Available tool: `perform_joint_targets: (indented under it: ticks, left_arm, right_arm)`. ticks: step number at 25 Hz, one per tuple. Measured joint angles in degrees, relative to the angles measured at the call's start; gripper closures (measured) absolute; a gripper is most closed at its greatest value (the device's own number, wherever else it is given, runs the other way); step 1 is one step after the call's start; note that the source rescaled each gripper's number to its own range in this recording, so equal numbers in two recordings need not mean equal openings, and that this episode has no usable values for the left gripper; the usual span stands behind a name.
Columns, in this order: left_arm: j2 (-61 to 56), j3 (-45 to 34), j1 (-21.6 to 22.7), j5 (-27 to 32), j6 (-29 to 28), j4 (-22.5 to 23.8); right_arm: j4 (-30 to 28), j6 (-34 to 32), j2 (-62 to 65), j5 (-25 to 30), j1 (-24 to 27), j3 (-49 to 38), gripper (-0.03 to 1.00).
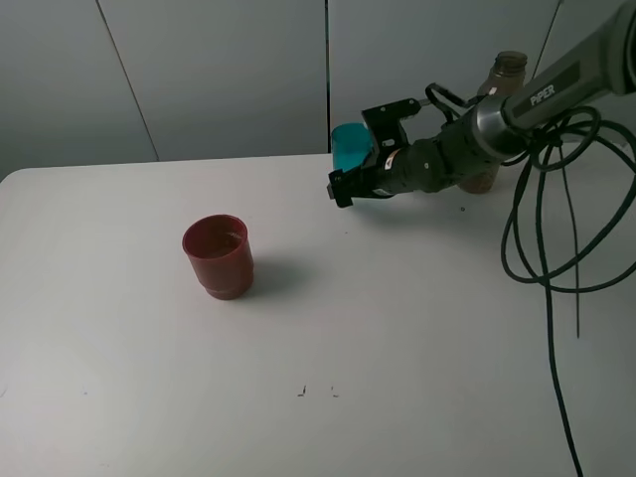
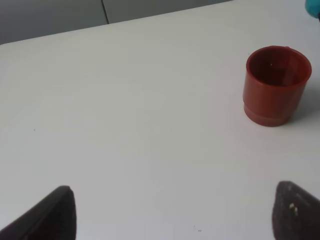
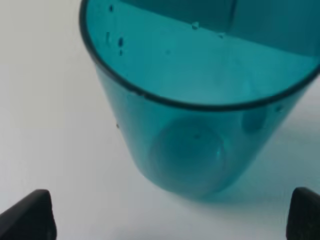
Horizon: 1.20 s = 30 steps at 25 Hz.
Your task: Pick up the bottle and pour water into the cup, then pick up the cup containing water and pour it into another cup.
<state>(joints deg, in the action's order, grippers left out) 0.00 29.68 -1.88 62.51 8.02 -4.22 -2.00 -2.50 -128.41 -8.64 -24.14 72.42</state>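
Observation:
The teal cup (image 1: pixel 350 146) stands upright at the back of the table and fills the right wrist view (image 3: pixel 195 115), with droplets on its inner wall. My right gripper (image 1: pixel 358 159) is open. Its fingertips (image 3: pixel 30 215) sit wide apart on either side of the cup's base, not touching it. The grey-brown bottle (image 1: pixel 508 72) stands behind my right arm, mostly hidden. The dark red cup (image 1: pixel 219 256) stands upright at left centre, and also shows in the left wrist view (image 2: pixel 276 85). My left gripper (image 2: pixel 172 215) is open and empty above bare table, apart from the red cup.
The white table (image 1: pixel 397 338) ends at a grey wall (image 1: pixel 199 70) just behind the teal cup and bottle. Black cables (image 1: pixel 542 229) hang from my right arm over the table's right side. My left arm is out of the exterior view.

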Motion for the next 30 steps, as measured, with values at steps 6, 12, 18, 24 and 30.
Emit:
perform_joint_targets:
  ticks: [6, 12, 18, 24, 30]
  left_arm:
    - [0.0, 0.0, 0.0, 0.0, 0.0, 0.0]
    - [0.0, 0.0, 0.0, 0.0, 0.0, 0.0]
    - [0.0, 0.0, 0.0, 0.0, 0.0, 0.0]
    - [0.0, 0.0, 0.0, 0.0, 0.0, 0.0]
    - [0.0, 0.0, 0.0, 0.0, 0.0, 0.0]
  right_arm:
    - [0.0, 0.0, 10.7, 6.5, -0.4, -6.3, -0.03]
    - [1.0, 0.0, 25.4, 15.3, -0.4, -13.1, -0.03]
    - [1.2, 0.0, 41.4, 28.0, -0.4, -17.5, -0.03]
    - [1.2, 0.0, 58.1, 36.0, -0.4, -25.7, -0.03]
    - [1.2, 0.0, 75.8, 43.7, -0.4, -33.2, -0.03]
